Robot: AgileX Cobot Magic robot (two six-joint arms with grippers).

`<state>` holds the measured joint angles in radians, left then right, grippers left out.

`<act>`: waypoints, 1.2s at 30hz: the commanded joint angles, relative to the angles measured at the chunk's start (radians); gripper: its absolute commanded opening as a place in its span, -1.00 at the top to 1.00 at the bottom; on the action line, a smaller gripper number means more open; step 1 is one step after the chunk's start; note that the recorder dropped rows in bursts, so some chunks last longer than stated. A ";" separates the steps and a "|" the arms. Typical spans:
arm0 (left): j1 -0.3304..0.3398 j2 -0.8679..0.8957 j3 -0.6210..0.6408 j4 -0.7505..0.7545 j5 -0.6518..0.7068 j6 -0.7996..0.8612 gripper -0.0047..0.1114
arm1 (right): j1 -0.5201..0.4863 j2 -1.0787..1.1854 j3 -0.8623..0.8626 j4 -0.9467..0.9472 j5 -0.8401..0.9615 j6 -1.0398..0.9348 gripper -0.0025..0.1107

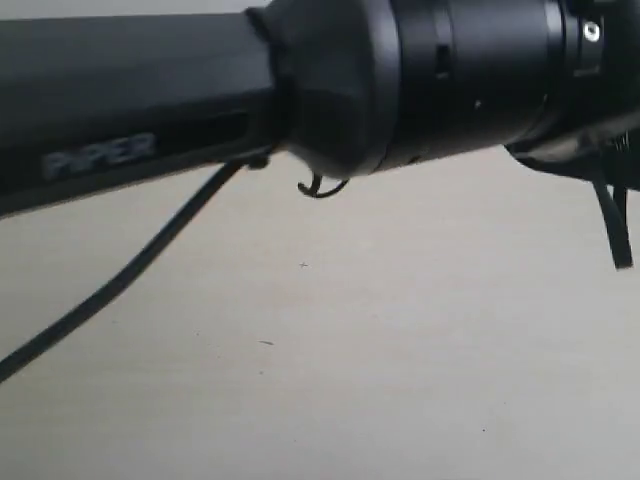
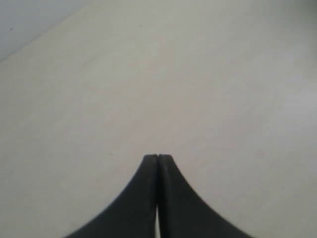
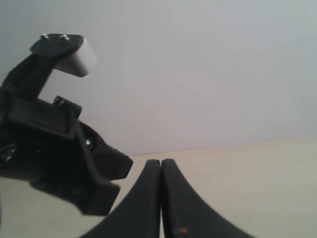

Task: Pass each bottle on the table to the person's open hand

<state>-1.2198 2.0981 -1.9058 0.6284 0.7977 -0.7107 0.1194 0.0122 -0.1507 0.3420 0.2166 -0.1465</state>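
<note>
left end effector [image 2: 158,157] pinched together, open tabletop [image 2: 198,74] ahead. right end effector [image 3: 161,162] together too, facing tabletop edge at wall [image 3: 208,69]; dark bulk beside it, probably other arm [image 3: 59,163].

The one readable text is the brand word "PIPER", in pale grey capitals, blurred but still legible, running along the lower side of the black arm [image 1: 120,90] that crosses the upper left of the exterior view above the table [image 1: 400,350].
</note>
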 commanded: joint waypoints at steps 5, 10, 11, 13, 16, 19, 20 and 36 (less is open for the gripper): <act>-0.013 -0.280 0.497 0.092 -0.408 -0.143 0.92 | -0.005 -0.004 0.004 -0.004 -0.004 -0.009 0.96; -0.005 -0.430 0.706 0.104 -0.542 -0.143 0.92 | -0.005 -0.004 0.004 -0.002 -0.002 -0.007 0.96; -0.003 -0.458 0.729 0.106 -0.553 -0.143 0.92 | -0.005 -0.004 0.004 -0.002 -0.002 -0.007 0.96; -0.001 -0.515 0.784 0.112 -0.577 -0.143 0.92 | -0.005 -0.004 0.004 -0.002 -0.002 -0.007 0.96; -0.001 -0.590 0.852 0.121 -0.627 -0.143 0.92 | -0.005 -0.004 0.004 -0.002 -0.002 -0.007 0.96; -0.001 -0.666 0.924 0.142 -0.685 -0.142 0.92 | -0.005 -0.004 0.004 -0.002 -0.002 -0.007 0.96; -0.001 -0.692 0.951 0.156 -0.695 -0.142 0.92 | -0.005 -0.004 0.004 -0.002 -0.002 -0.007 0.96; 0.002 -0.854 1.092 0.232 -0.354 -0.100 0.92 | -0.005 -0.004 0.004 -0.002 -0.002 -0.007 0.96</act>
<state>-1.2210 1.2597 -0.8177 0.8578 0.3005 -0.8138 0.1194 0.0122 -0.1507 0.3420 0.2183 -0.1465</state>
